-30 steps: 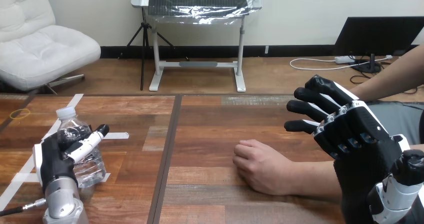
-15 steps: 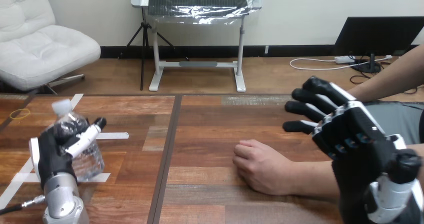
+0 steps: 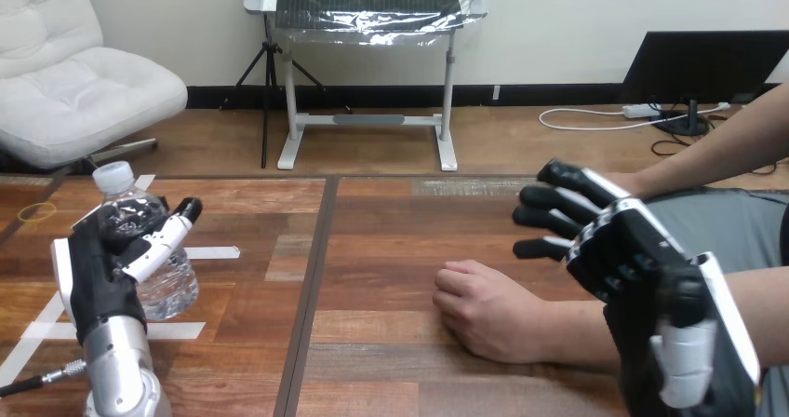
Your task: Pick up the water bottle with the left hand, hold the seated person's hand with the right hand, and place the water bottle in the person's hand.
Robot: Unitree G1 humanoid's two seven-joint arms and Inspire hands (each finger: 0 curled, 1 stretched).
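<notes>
My left hand [image 3: 98, 273] is shut on a clear water bottle [image 3: 149, 249] with a white cap, held upright just above the table at the left. The person's hand [image 3: 488, 310] rests as a loose fist on the wooden table [image 3: 391, 240] right of the middle, its forearm running off to the right. My right hand [image 3: 619, 245] hovers open above and to the right of that fist, over the forearm, fingers spread and pointing left. It is apart from the person's hand.
White tape strips [image 3: 56, 329] mark the table under and around the bottle. A yellow rubber band [image 3: 37, 212] lies near the far left edge. A dark seam [image 3: 312, 277] runs down the table between the bottle and the person's hand.
My left hand has lifted the bottle off the tape marks and a little away from me. My right hand has drifted left and slightly lower, closer to the person's fist, which has stayed still.
</notes>
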